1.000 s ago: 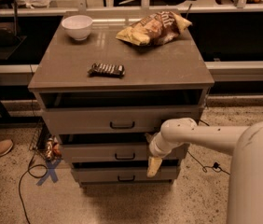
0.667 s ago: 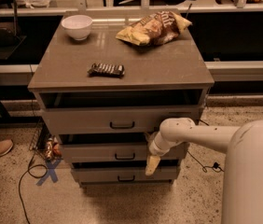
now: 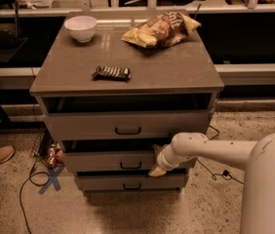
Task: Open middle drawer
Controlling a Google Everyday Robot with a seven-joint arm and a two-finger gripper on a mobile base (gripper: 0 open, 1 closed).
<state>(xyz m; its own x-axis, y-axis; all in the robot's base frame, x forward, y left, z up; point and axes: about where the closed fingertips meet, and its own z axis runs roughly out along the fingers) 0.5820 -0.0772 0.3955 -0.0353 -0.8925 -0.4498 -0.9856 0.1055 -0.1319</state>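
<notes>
Middle drawer (image 3: 98,161) sits between the top drawer (image 3: 84,126), which is shut, and the bottom drawer (image 3: 103,182). There's a dark gap along its top edge. The end effector (image 3: 156,169) is against its right end, clenched or released I can't tell. Open floor (image 3: 127,213) in front. The end effector is lower than a second ago.

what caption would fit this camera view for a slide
Robot's pale claw near the right end of the grey-brown flat-fronted wooden middle drawer, which sits partly pulled out.
</notes>
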